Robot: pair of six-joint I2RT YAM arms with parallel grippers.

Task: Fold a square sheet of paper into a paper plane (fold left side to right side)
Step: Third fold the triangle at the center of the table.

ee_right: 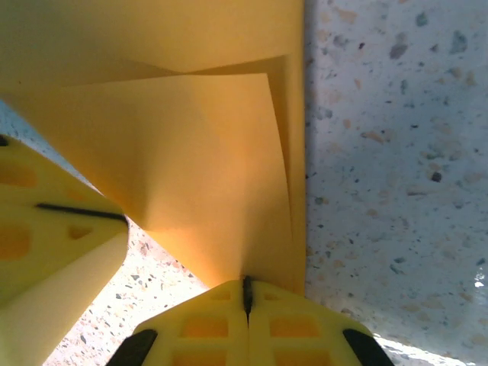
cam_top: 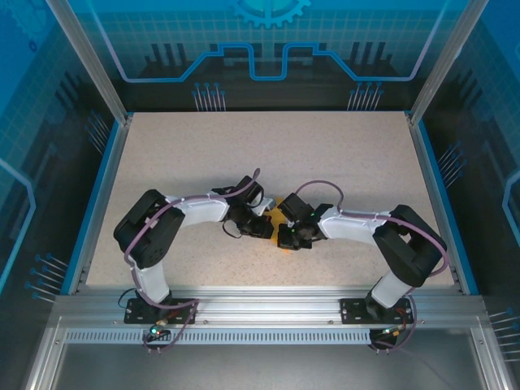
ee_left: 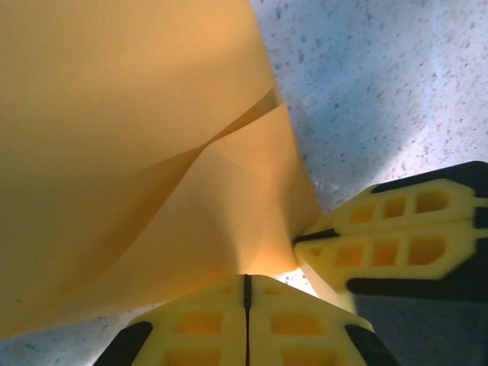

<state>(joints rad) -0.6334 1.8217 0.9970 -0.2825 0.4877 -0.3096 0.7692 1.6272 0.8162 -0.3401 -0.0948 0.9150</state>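
Square sheet of paper point(ee_right: 206, 152), creased, lies ahead of left hand point(ee_left: 246, 286) and right hand point(ee_right: 246, 288); we see each pinching its edge, tips crowding together on worktop point(ee_right: 381, 152).

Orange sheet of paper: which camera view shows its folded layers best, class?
The right wrist view: the sheet of paper is close, its overlapping folded edges sharp. The left wrist view shows one curved, raised layer. From the top external view it is a small sliver between the left gripper and the right gripper.
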